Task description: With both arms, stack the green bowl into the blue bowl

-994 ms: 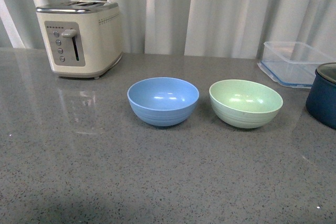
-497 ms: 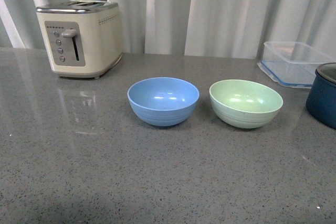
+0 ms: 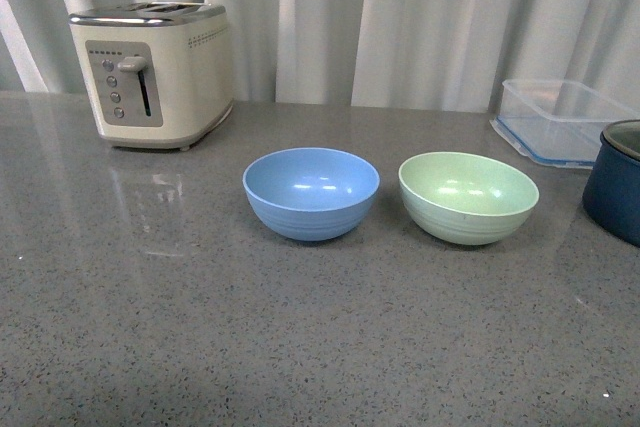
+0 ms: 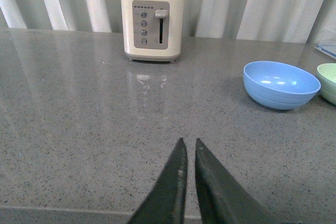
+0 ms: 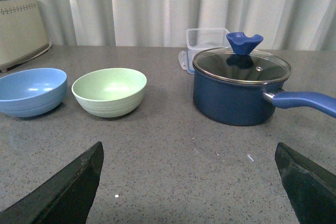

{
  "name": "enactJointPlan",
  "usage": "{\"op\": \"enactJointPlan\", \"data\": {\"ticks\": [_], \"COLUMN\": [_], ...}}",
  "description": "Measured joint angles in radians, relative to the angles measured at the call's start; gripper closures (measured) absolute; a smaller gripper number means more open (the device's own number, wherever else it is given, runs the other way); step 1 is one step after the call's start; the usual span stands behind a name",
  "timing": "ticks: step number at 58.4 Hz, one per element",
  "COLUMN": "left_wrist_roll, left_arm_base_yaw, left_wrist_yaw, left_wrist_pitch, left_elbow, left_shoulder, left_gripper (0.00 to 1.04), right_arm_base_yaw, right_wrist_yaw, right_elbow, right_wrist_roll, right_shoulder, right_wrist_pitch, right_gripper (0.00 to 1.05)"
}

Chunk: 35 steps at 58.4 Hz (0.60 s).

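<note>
The green bowl (image 3: 468,196) stands upright on the grey counter, right of the blue bowl (image 3: 311,192), a small gap between them. Both are empty. Neither arm shows in the front view. In the left wrist view my left gripper (image 4: 189,142) is shut and empty, well short of the blue bowl (image 4: 281,84); the green bowl's edge (image 4: 328,81) shows at the frame's side. In the right wrist view my right gripper (image 5: 189,148) is wide open and empty above bare counter, short of the green bowl (image 5: 109,91) and the blue bowl (image 5: 30,91).
A cream toaster (image 3: 153,72) stands at the back left. A clear plastic container (image 3: 560,119) sits at the back right. A dark navy pot (image 5: 237,92) with a glass lid and a long handle (image 5: 304,101) stands right of the green bowl.
</note>
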Motion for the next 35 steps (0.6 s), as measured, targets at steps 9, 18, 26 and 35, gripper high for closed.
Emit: {"op": "enactJointPlan", "data": {"ticks": [9,18,26,35], "left_wrist_roll": [0.0,0.0,0.0,0.002], "left_arm_base_yaw": [0.0,0.0,0.0,0.0], "left_wrist_yaw": [0.0,0.0,0.0,0.0], "left_wrist_pitch": [-0.001,-0.001,-0.001,-0.001], "left_elbow": [0.0,0.0,0.0,0.0], "left_shoulder": [0.0,0.0,0.0,0.0], "left_gripper": [0.67,0.4,0.15,0.07], "right_arm_base_yaw": [0.0,0.0,0.0,0.0], "right_wrist_yaw": [0.0,0.0,0.0,0.0], "right_elbow": [0.0,0.0,0.0,0.0], "right_wrist_roll": [0.0,0.0,0.0,0.0], "right_shoulder": [0.0,0.0,0.0,0.0], "right_wrist_pitch": [0.0,0.0,0.0,0.0], "right_gripper": [0.1,0.1,0.1,0.1]}}
